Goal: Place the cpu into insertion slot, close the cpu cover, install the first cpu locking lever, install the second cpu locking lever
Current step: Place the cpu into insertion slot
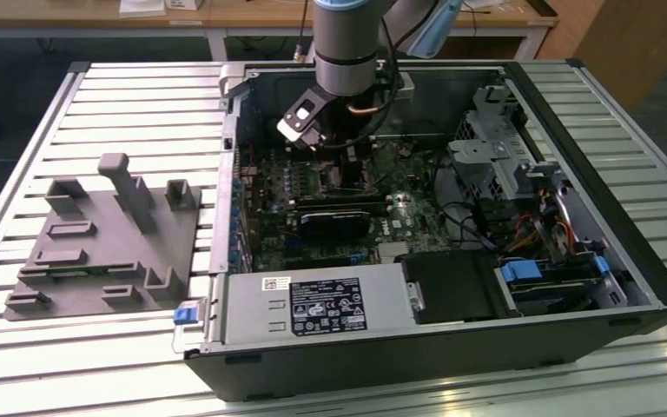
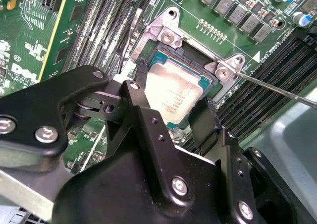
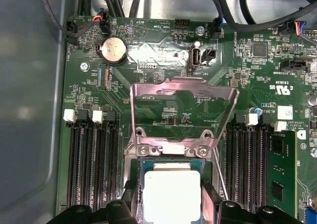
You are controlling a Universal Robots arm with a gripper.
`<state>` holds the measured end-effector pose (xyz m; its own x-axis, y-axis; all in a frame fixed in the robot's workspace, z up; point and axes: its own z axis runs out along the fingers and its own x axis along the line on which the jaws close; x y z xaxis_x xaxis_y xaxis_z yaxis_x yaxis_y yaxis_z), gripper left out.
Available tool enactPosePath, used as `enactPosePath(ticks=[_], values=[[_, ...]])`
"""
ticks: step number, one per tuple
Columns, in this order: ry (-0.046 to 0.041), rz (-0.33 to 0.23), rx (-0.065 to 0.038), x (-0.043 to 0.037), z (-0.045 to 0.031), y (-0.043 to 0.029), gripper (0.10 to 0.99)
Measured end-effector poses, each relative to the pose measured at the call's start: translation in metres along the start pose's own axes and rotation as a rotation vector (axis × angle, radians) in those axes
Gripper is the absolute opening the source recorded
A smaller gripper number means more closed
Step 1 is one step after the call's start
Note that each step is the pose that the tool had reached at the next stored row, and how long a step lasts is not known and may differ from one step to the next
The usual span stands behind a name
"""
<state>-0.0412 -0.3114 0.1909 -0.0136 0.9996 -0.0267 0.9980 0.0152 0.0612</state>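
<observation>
At 9 o'clock in the exterior view, a grey fixture point(image 1: 102, 243) sits on the slatted table point(image 1: 136, 95), well apart from the work. The open computer case point(image 1: 646, 278) fills the middle, and your gripper point(image 1: 336, 148) reaches down into it at about 12 o'clock over the green board.

In both wrist views the cpu point(image 2: 171, 92) point(image 3: 171, 194) lies straight between the jaws, not off to either side. They are open, one on each side of the chip, so you do not have hold of it. The chip sits square within the insertion slot point(image 2: 198, 75), edges parallel to the rim. I cannot tell whether it is fully down.

The cpu cover point(image 3: 148, 89) is swung up at a slant beyond the slot, clear of the chip. One thin locking lever point(image 2: 277, 87) stands free, unlatched.
</observation>
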Motion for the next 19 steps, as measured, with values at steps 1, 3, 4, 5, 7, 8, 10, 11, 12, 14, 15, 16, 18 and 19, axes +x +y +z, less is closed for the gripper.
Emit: enactPosePath(ticks=[1,3,4,5,7,8,10,11,12,14,15,16,18,19], values=[[-0.0001,0.0,0.0,0.0001,0.0,0.0,0.616],[-0.0001,0.003,0.0,0.0002,0.0,0.0,0.616],[-0.0004,0.005,0.0,0.0002,-0.0001,0.0,0.616],[-0.0006,0.005,0.0,0.0002,-0.0005,0.0,0.616],[-0.0003,0.005,0.0,-0.0001,-0.0012,0.0,0.616],[-0.0002,0.005,0.0,-0.0002,-0.0013,0.0,0.616],[-0.0003,0.005,0.0,-0.0003,-0.0013,0.0001,0.616],[-0.0001,0.005,0.0,-0.0004,-0.0014,0.0001,0.604],[0.0003,0.005,0.0,-0.0004,-0.0016,0.0001,0.541],[0.001,0.005,0.0,-0.0004,-0.0024,0.0002,0.541],[0.001,0.005,0.0,-0.0004,-0.0036,0.0003,0.541],[0.0008,0.006,0.0,-0.0005,-0.0054,0.0006,0.541],[0.0005,0.012,0.001,-0.0005,-0.0066,0.0009,0.541],[-0.0003,0.021,0.001,-0.0005,-0.0065,0.0009,0.541]])
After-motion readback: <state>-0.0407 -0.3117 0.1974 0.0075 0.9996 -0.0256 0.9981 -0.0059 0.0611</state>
